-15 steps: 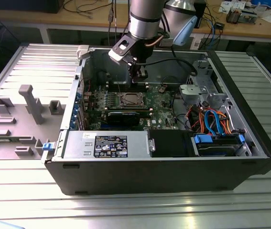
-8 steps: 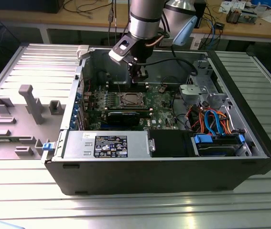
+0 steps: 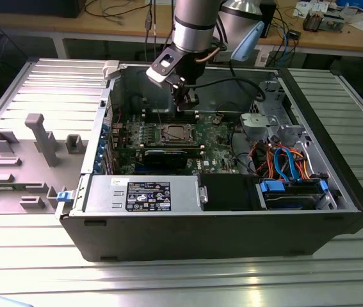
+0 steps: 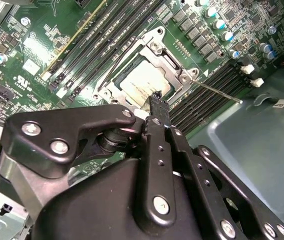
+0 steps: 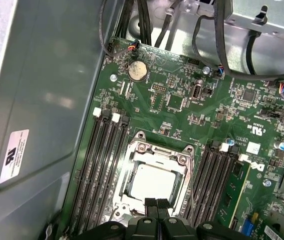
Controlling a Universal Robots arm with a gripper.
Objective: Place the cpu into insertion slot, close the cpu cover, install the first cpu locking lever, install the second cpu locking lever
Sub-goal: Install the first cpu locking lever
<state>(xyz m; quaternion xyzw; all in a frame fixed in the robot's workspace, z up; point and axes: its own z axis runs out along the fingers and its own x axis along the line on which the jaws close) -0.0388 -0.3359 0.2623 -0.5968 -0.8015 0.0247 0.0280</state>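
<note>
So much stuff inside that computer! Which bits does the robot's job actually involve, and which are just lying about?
Job: hand, cpu, cpu cover framing it, locking lever.
Just there: memory slots, coin battery, coloured cables, power supply, grey blocks beside the case.

The cpu (image 5: 154,184) has a dull, matt silver-grey metal top, and the cpu cover (image 5: 160,153) framing it is brighter, smooth silvery metal. The circuit board (image 5: 147,107) is green and faintly glossy. The hand (image 4: 156,100) is matt black with shiny screw heads (image 4: 160,202). The case wall (image 5: 41,100) is smooth grey sheet metal, and the desk (image 3: 34,281) is ribbed, reflective metal.
</note>
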